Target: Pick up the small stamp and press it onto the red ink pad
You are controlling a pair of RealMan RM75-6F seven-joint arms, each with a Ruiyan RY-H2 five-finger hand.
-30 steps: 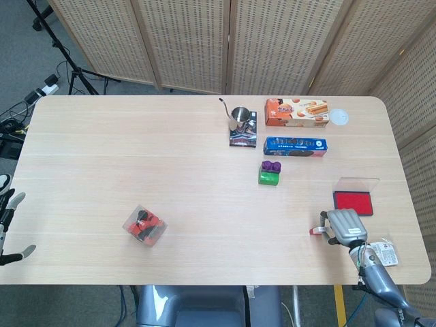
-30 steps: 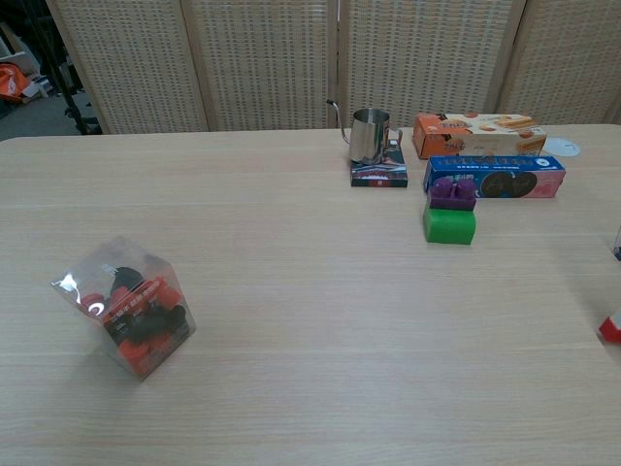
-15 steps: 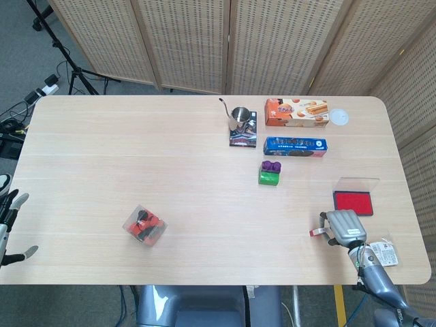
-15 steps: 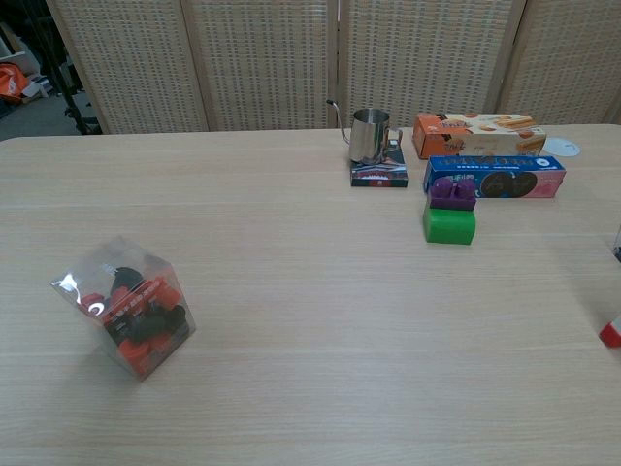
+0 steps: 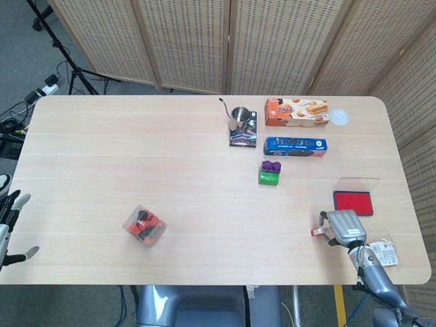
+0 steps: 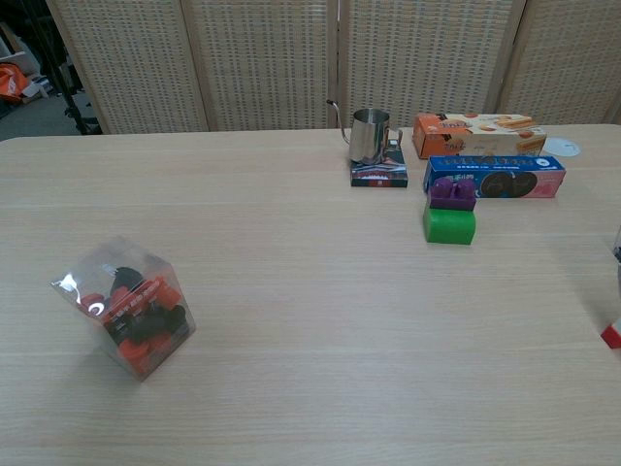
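Observation:
The small stamp (image 5: 316, 232), red and white, lies low at the table's near right, and its red end shows at the right border of the chest view (image 6: 612, 336). My right hand (image 5: 344, 228) sits right beside it, fingers curled around its right end, gripping it. The red ink pad (image 5: 353, 202) lies open just beyond the hand, with its clear lid (image 5: 356, 184) standing up behind it. My left hand (image 5: 9, 230) hangs off the table's left edge, fingers spread and holding nothing.
A clear box of red and black items (image 5: 144, 225) sits near left. A steel pitcher (image 5: 239, 117), an orange box (image 5: 296, 112), a blue box (image 5: 295, 146) and a purple-topped green block (image 5: 270, 173) stand at back centre. A small packet (image 5: 387, 253) lies by my right wrist.
The right hand and stamp have barely moved; in the chest view the stamp's red end has slid slightly toward the frame edge. The left hand has dropped a little lower.

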